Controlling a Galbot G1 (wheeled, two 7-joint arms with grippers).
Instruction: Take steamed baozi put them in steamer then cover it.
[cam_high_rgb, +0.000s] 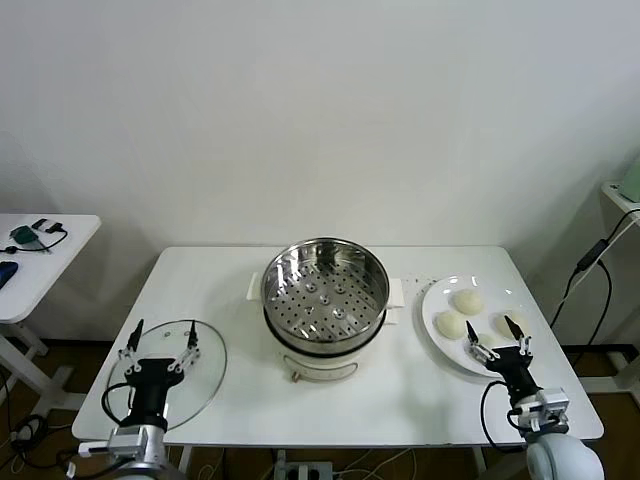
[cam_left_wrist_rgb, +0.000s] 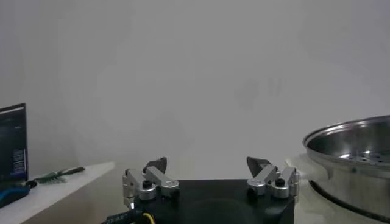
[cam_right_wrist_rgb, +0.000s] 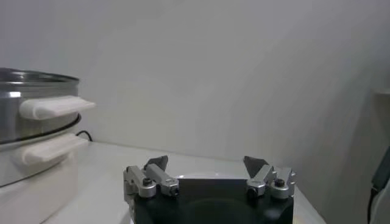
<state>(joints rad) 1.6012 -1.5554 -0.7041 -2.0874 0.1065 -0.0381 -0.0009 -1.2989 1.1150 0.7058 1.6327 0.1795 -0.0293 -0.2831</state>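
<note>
so nothing is done yet, as far as i can judge. the steamer sits mid-table with its tray bare, between my two grippers and ahead of both. the buns lie on the plate; i count three clearly, a fourth may be hidden under my right gripper, which hangs over the plate's near edge with jaws wide apart and nothing between them. my left gripper hovers over the lid, jaws spread and empty too, the lid flat on the table beneath them. left to do: every bun into the steamer, then the lid on top.
</note>
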